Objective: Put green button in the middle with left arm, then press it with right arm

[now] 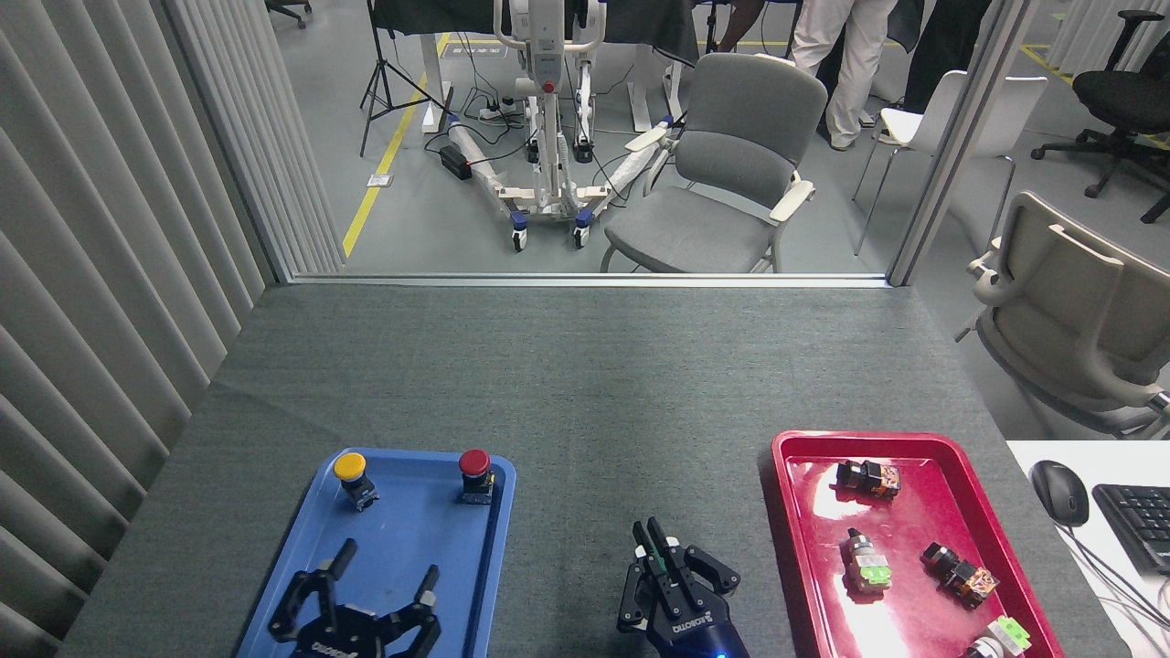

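The green button is almost wholly hidden under my right gripper (pixel 646 534); only a green sliver (pixel 643 554) shows beside its fingers. That gripper is shut, fingers pressed together and pointing forward above the button's spot on the bare grey middle (pixel 576 512) of the tabletop, between the two trays. My left gripper (pixel 386 574) is open and empty, low over the near part of the blue tray (pixel 274 585), well to the left of the button.
A yellow button (pixel 350 469) and a red button (pixel 473 464) stand at the blue tray's far end. The red tray (pixel 786 512) on the right holds several small switch parts. A mouse (pixel 1058 491) and keyboard (pixel 1138 521) lie beyond the table's right edge.
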You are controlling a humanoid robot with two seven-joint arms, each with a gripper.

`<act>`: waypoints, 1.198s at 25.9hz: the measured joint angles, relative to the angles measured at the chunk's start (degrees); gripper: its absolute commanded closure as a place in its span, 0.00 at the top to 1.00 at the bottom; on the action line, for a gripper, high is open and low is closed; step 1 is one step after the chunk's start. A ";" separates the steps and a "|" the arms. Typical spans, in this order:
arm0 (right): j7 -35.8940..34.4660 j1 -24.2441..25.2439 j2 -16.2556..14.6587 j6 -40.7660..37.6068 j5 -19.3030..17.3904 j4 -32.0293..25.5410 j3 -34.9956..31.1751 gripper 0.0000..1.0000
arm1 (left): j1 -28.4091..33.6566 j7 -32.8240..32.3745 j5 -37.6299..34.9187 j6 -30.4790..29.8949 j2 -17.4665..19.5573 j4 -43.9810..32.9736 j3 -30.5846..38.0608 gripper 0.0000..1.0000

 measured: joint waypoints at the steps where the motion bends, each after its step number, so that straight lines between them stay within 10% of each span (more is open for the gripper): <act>1: 0.48 -0.13 0.24 0.00 0.18 0.77 0.33 0.00 | 0.59 0.01 0.15 -1.22 0.24 0.17 1.33 1.00; 22: 0.61 0.83 2.13 4.65 2.88 6.80 -2.55 0.00 | 0.53 0.06 3.34 -4.14 1.07 1.21 5.91 1.00; 25: -2.38 1.20 2.20 4.79 2.91 7.97 -2.54 0.20 | 0.57 0.06 3.35 -4.14 1.07 1.23 5.91 1.00; 29: -3.21 1.93 2.38 6.05 2.73 5.80 -2.91 0.87 | 0.59 0.05 3.35 -4.14 1.08 1.23 5.91 1.00; 31: -5.86 1.87 2.88 7.42 2.61 3.58 -3.08 0.99 | 0.59 0.05 3.35 -4.14 1.07 1.25 5.91 1.00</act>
